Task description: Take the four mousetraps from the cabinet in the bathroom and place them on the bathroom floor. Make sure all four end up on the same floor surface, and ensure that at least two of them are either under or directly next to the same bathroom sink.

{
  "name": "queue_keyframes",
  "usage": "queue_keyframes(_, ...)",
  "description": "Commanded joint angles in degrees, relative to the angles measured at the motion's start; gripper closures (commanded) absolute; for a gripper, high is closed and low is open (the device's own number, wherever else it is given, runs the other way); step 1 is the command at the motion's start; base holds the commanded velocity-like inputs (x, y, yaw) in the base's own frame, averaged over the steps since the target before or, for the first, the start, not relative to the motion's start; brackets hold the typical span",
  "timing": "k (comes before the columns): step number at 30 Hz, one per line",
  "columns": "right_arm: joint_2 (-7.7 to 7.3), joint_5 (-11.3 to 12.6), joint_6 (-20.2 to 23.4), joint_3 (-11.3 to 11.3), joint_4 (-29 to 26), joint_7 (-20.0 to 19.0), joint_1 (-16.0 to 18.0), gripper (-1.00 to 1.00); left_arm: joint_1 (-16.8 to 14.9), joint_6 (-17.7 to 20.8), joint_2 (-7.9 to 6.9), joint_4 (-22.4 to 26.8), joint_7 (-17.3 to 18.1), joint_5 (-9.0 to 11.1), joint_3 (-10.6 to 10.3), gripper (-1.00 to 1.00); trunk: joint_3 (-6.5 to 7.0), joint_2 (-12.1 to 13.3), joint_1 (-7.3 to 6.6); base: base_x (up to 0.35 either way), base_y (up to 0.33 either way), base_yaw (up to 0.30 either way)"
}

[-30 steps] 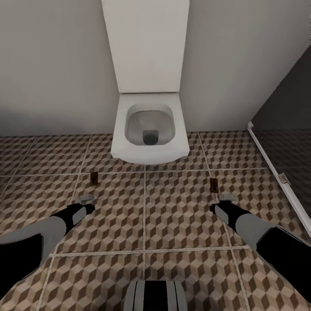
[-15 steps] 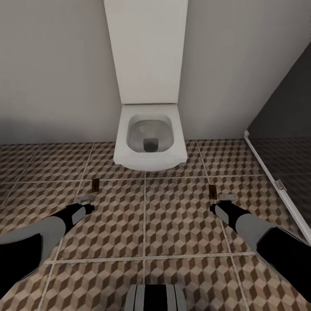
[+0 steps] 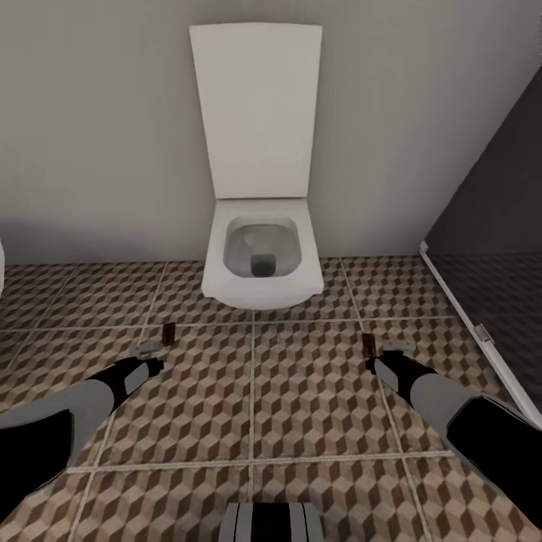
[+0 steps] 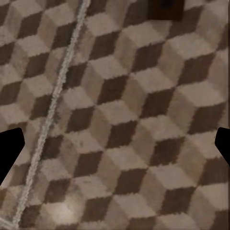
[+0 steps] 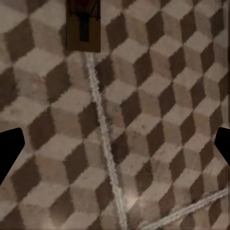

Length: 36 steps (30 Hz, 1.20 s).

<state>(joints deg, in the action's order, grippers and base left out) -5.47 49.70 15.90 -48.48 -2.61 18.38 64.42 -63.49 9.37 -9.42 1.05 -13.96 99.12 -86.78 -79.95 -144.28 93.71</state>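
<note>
nearest me is the top of the robot's base point(image 3: 271, 521), and from either side its two arms reach forward and down over the floor point(image 3: 248, 410), the cube-patterned tile. the left claw point(image 3: 147, 354) hangs low over the tile with nothing in it; in its wrist view the two dark fingertips point(image 4: 9, 153) sit far out at the edges with bare tile between them, so it looks spread open. the right claw point(image 3: 385, 352) is the same, low and empty, with its fingertips point(image 5: 9, 148) wide apart over a grout line.

just past each claw lies a trap. the left trap point(image 3: 169, 332) rests flat on the tile beside the grout line in front of the toilet, and its near edge peeks in at the rim of the left wrist view point(image 4: 165, 8). the right trap point(image 3: 368, 344) lies flat too, close ahead of the right claw, and the right wrist view shows it clearly point(image 5: 83, 25), a dark plate with a wire part, lying on the grout line.

beyond them stands the toilet point(image 3: 261, 260) with its lid up against the wall, and the dark shower point(image 3: 489, 233) off to the right with its pale sill.

as i read it, two traps are down on the floor and let go of. the other two i can't see from here, nor the cabinet. a white edge shows at the far left, but i can't tell what it is, and these two sit by the toilet, so the sink condition looks unmet and likely needs more work.
</note>
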Motion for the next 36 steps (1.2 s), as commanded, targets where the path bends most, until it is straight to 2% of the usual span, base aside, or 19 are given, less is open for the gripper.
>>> queue_keyframes(1,-0.06,0.40,0.42,-0.47,-0.20,0.35,-0.09,-1.00,0.12,0.23,-0.02,0.13,-0.28,0.39,-0.48,-1.00,0.19,0.00,-0.03,0.000,0.000,0.000)
queue_keyframes(6,-0.03,0.40,0.38,-0.47,-0.09,0.40,-0.57,-1.00,1.45,0.30,0.17,0.16,-0.28,0.38,-0.49,-1.00,1.30,0.07,-0.16,0.000,0.000,0.000)
queue_keyframes(11,0.01,0.35,0.36,-0.54,-0.02,0.42,-2.70,-1.00,4.11,0.25,0.54,0.18,-0.28,0.37,-0.50,-1.00,2.41,0.14,-0.29,0.000,0.000,0.000)
queue_keyframes(22,-0.17,-0.68,-1.88,-0.84,0.09,0.35,-8.50,-1.00,12.44,-0.13,0.74,0.26,-0.26,0.27,-0.50,-1.00,4.84,0.28,-0.57,0.000,0.000,0.000)
queue_keyframes(24,-0.11,-1.51,-2.65,-1.06,0.11,0.34,-9.89,-1.00,13.98,-0.22,0.78,0.30,-0.24,0.25,-0.50,-1.00,5.29,0.31,-0.62,0.000,0.000,0.000)
queue_keyframes(28,-0.02,-5.14,-4.87,-1.62,0.08,0.34,-14.04,-1.00,17.73,-0.86,0.99,0.39,-0.21,0.21,-0.50,-1.00,6.17,0.36,-0.73,0.000,0.000,0.000)
queue_keyframes(36,0.02,-11.75,-10.27,-1.91,0.14,0.34,-20.01,-1.00,22.82,-2.09,1.10,1.43,-0.12,0.20,-0.51,-1.00,7.95,0.47,-0.93,0.000,0.000,0.000)
